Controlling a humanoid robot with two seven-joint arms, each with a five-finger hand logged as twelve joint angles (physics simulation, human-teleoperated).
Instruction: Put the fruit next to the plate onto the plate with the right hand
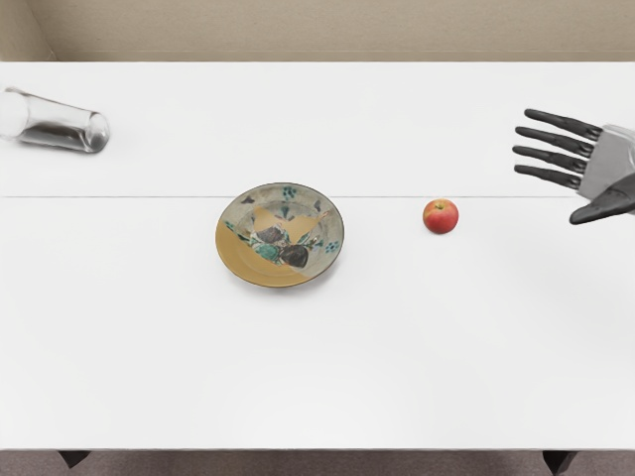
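A small red apple (pixel 441 215) sits on the white table, to the right of the plate. The plate (pixel 234 248) is round, yellow-brown with a painted leaf pattern, and lies near the table's middle with nothing on it. My right hand (pixel 571 169) comes in from the right edge, well to the right of the apple and slightly farther back. Its dark fingers (pixel 556 122) are spread wide and hold nothing. The left arm does not show.
A clear glass (pixel 55 127) lies on its side at the far left of the table. The table's front edge (pixel 317 451) runs along the bottom of the view.
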